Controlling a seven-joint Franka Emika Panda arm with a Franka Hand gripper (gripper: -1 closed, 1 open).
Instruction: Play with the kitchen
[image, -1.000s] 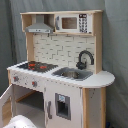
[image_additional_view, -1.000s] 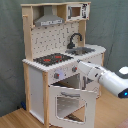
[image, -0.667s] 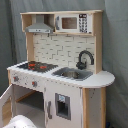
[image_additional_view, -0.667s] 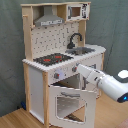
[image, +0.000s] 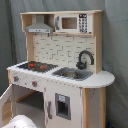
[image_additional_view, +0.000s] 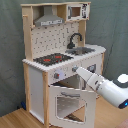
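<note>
Pincer (image_additional_view: 76, 69) tip sits at the control panel under the hob (image_additional_view: 52, 59), probably at a knob; whether it grips I cannot tell. Below it the oven door (image_additional_view: 70, 102) of the kitchen (image_additional_view: 40, 85) hangs open. Next move: turning the knob gently.

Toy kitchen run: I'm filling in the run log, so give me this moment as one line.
kitchen upright | oven door ajar | arm reaching toward knob panel above oven door | contact: cannot tell
</note>
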